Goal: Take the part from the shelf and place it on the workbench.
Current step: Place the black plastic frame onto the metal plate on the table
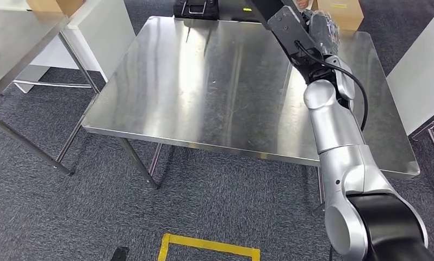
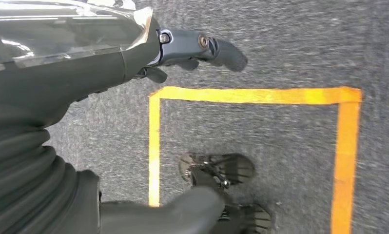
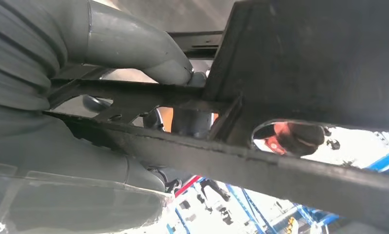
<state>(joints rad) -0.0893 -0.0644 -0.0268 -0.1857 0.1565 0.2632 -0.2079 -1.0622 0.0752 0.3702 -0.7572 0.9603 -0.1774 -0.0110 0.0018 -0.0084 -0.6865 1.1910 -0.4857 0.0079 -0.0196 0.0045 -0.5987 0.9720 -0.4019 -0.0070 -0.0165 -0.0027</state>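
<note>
The steel workbench (image 1: 215, 98) stands in front of me in the head view. My right arm reaches over its far right part, and my right hand (image 1: 322, 30) holds the black flat part (image 1: 283, 24) above the tabletop near the far edge. Close up in the right wrist view, the part (image 3: 300, 63) is a dark frame with cut-outs, and the grey thumb (image 3: 134, 44) wraps over one of its bars. My left hand (image 2: 109, 63) hangs over the carpet, its fingers apart and nothing in it.
A second steel table (image 1: 19, 43) stands at the left, with a gap of carpet between it and the workbench. A cardboard box (image 1: 342, 13) and a black object (image 1: 196, 8) lie beyond the far edge. A white panel (image 1: 421, 70) stands at the right. Yellow tape (image 1: 204, 246) marks the floor.
</note>
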